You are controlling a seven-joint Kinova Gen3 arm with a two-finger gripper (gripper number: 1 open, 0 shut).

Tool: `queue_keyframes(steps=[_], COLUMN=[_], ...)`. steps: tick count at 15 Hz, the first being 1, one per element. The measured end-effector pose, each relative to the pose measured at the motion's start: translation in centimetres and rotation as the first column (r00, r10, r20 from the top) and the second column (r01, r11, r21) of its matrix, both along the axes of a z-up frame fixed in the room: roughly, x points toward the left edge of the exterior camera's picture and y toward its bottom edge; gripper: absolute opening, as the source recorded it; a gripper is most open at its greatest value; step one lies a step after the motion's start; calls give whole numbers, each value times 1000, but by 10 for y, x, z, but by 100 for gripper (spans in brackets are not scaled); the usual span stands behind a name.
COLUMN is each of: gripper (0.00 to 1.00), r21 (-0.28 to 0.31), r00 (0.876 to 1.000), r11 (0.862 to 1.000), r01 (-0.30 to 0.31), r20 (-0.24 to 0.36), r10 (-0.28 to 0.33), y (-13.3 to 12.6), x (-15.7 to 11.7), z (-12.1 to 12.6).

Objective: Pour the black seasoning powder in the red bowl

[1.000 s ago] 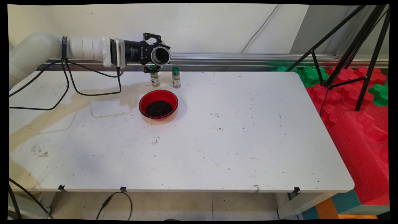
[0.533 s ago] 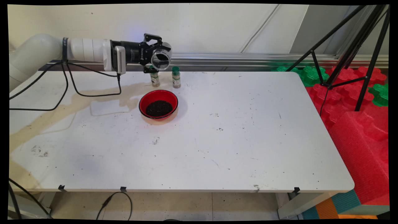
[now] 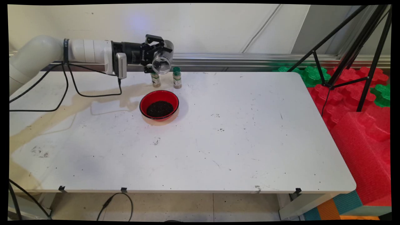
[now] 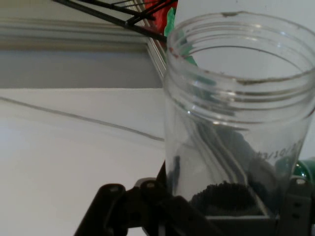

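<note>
Gripper (image 3: 158, 58) clamped on clear plastic jar (image 3: 162, 61), held in air at upper left of frame, mouth tipped down toward camera, above and behind red bowl (image 3: 159, 105). Hand view: jar (image 4: 236, 123) nearly empty, only a small dark residue near its base by the gripper. Bowl holds a mound of dark granules; sits on counter (image 3: 218, 140) below the jar. Judgement: contents look mostly emptied into bowl; jar not set down. Two green-capped spice bottles (image 3: 177, 77) stand just behind bowl.

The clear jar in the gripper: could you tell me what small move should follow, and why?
Probably tip the clear jar further mouth-down. It lies on its side in the gripper above the table's far edge, behind the red bowl, and dark grains remain inside.
</note>
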State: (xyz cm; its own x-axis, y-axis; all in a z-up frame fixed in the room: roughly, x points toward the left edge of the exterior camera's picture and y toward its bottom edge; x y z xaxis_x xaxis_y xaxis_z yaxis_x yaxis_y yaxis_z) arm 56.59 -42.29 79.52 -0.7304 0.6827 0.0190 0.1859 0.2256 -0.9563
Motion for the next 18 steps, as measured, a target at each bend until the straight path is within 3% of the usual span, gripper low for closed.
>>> queue_keyframes(steps=[9, 18], gripper=[0, 0], r21=[-104, -186], r00=[992, 970], r11=[992, 972], r01=[67, 145], r20=[112, 222], r10=[-55, -102], y=[1, 4], x=[1, 0], z=[-2, -5])
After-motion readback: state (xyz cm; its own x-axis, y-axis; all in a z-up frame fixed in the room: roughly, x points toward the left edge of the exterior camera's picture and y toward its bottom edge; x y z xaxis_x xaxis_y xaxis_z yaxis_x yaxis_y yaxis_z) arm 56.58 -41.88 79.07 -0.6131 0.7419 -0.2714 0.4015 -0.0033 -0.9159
